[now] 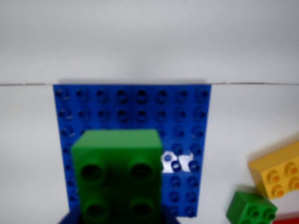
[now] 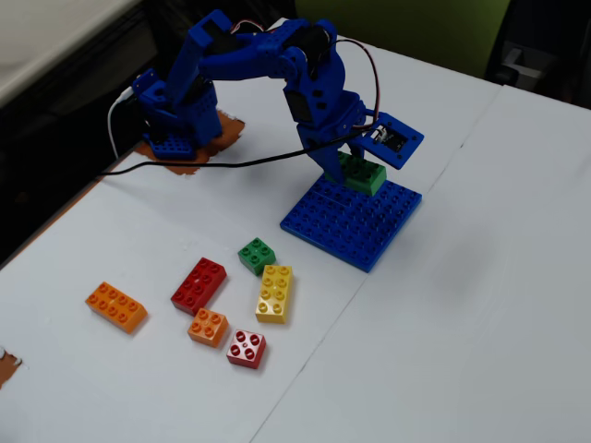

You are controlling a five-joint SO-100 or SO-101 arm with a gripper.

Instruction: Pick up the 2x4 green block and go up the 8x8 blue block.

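Setting: white worktop (image 2: 480,305) with a seam line across it, dark floor beyond the far edge; your blue arm is bolted at the back left in the fixed view.

Item 1: green rectangular plastic studded brick (image 2: 361,173), gripped by the pincer (image 2: 349,166), over the far edge of the plate. You cannot tell whether it hangs just above the studs or touches them.

Item 2: large flat square blue plastic studded plate (image 2: 355,224), lying flat, unoccupied apart from the brick at its far side.

Item 3: loose bricks, well apart from the plate: small square green (image 2: 257,256), long yellow (image 2: 275,293), long red (image 2: 199,284), long orange (image 2: 116,306), small orange (image 2: 209,327), small red (image 2: 247,349).

Risks: lower it with studs out of register and the brick sits crooked or skids the thin plate. So near the far edge, it may overhang.

Obscured: the wrist view is soft-focused; the brick (image 1: 119,175) fills its foreground, showing four studs only, the rest cut off. Pincer fingers are not distinguishable there. A white glare patch hides several plate (image 1: 131,102) studs.
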